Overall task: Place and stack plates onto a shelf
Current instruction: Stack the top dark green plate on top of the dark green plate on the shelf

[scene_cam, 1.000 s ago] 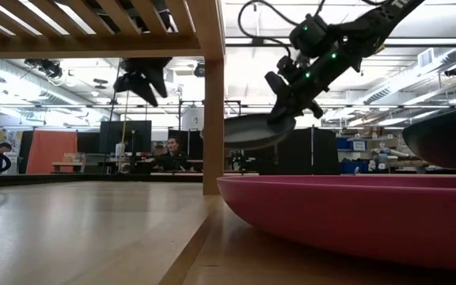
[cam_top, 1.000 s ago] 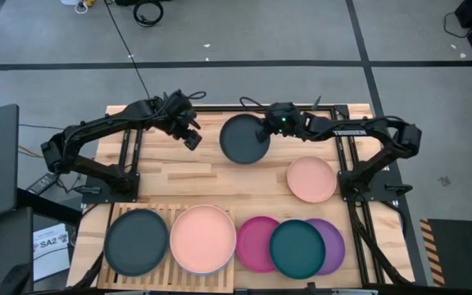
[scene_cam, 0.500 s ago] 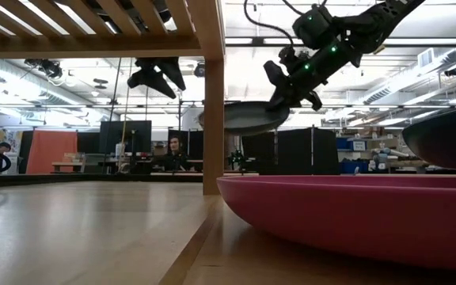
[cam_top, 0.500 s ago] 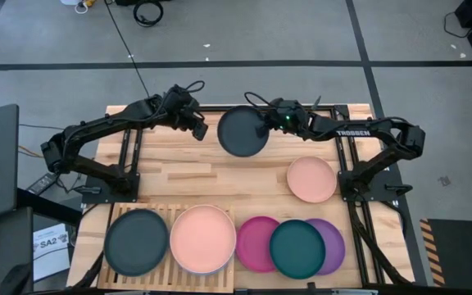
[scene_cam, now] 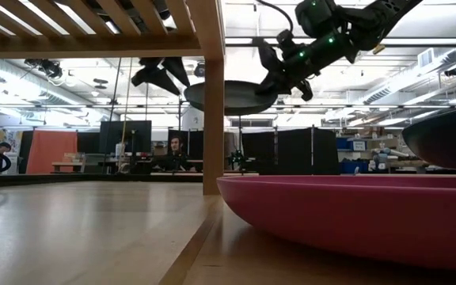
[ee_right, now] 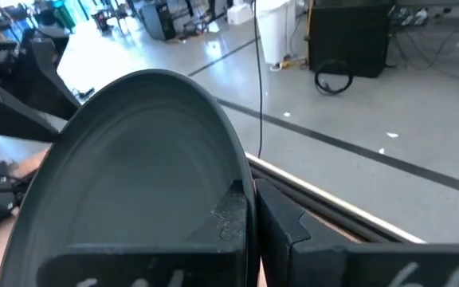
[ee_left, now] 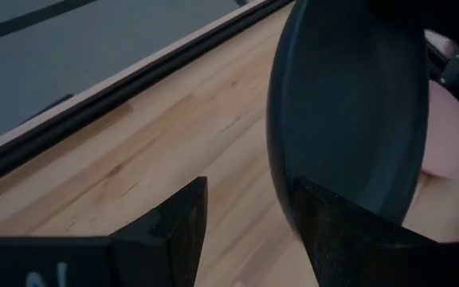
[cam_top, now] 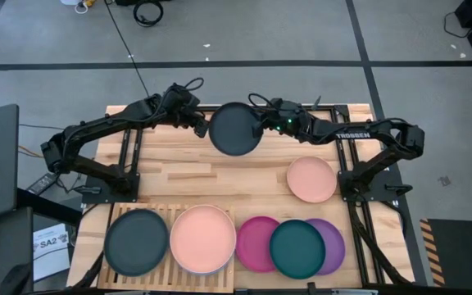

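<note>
On the left, near the front of the table (cam_top: 179, 168), is the wooden shelf (cam_top: 169, 215). At least 2 plates already lie on it: a dark plate (cam_top: 137, 242) on the left and a big pink plate (cam_top: 202, 238) beside it. The 2 touch or nearly touch at their edges. Neither has another plate on top, as far as I can see, but a bluish rim shows under the big pink one, so it seems to be stacked on another plate.

At the far edge of the table, the left gripper (cam_top: 201, 128) is up in the air with its fingers spread open. It holds nothing. In the left wrist view, the edge of the black plate (cam_top: 235, 129) sits just past the open fingers (ee_left: 170, 227). It looks like the 2 arms are about to pass the plate from one to the other, but that is my guess.

The black plate is in the air, not on the table. The right gripper (cam_top: 260, 126) is pinched shut on its right edge and holds it up.

More plates wait on the table. A magenta plate (cam_top: 253, 243), a teal plate (cam_top: 297, 247) and a purple plate (cam_top: 332, 242) overlap at the front, right of the shelf, with the teal one on top. A smaller pink plate (cam_top: 311, 179) lies alone farther back on the right.

So at least 2 plates are done and 5 are left, counting the one in the air.
</note>
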